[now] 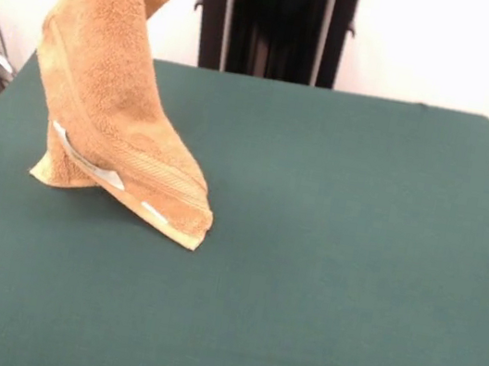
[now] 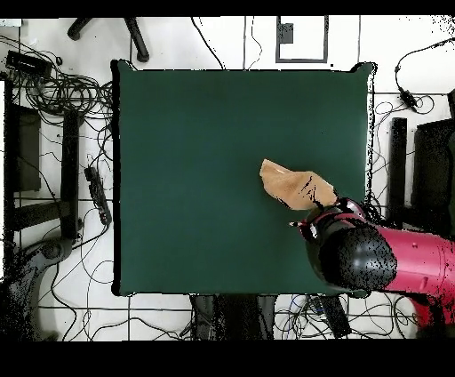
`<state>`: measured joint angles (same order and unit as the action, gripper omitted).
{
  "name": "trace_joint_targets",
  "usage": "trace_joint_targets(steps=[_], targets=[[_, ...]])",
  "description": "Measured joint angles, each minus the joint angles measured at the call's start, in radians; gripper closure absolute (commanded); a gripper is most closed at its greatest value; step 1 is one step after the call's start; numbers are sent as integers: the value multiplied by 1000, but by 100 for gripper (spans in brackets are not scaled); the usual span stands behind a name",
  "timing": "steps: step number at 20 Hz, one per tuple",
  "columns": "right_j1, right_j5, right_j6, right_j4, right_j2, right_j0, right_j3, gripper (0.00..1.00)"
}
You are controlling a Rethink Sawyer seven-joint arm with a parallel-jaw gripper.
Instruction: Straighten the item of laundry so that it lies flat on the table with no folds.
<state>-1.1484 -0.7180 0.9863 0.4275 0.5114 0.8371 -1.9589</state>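
The golden-orange towel (image 1: 109, 95) hangs bunched from above the front view's top left edge. Its lower end, with a woven band and white label (image 1: 88, 162), rests on the green table (image 1: 336, 255). In the overhead view the towel (image 2: 289, 184) stretches from the table (image 2: 195, 160) up toward the arm. My gripper (image 2: 327, 212) is mostly hidden under the arm's black head. It holds the towel's top end aloft. The front view does not show the gripper.
The red and black arm (image 2: 382, 262) reaches over the table's right side near the robot. The black pedestal (image 1: 276, 19) stands at the table's far side. Cables and gear (image 2: 53, 89) lie on the floor around the table.
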Motion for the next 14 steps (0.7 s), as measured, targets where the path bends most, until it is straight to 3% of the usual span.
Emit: trace_joint_targets(steps=[14], targets=[[-80,144,14,-21,-122,-84,-138,100]])
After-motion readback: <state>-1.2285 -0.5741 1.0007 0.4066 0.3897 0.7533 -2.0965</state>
